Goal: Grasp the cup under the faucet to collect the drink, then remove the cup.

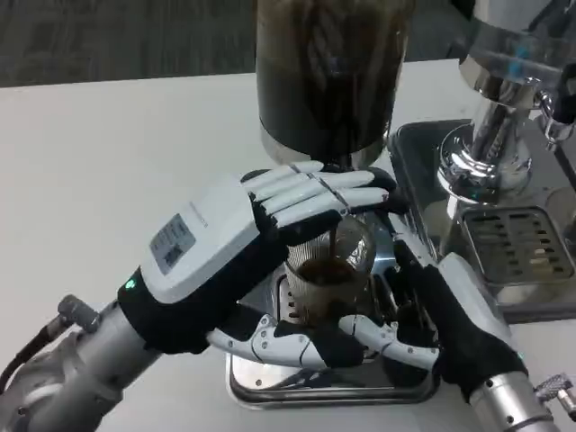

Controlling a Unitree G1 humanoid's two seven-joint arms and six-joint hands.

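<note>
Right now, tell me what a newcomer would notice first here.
At centre, a clear cup stands on a metal drip tray, with a stream of dark drink pouring into it from the dispenser behind. The left hand reaches over the cup's rim, and the right hand nears it from the right.

Even indoor light, glare on chrome

- Left hand (236, 243): white back with a label, a green light near the wrist, black-and-white fingers.
- Right hand (450, 315): mostly black.
- Silver forearms.
</note>
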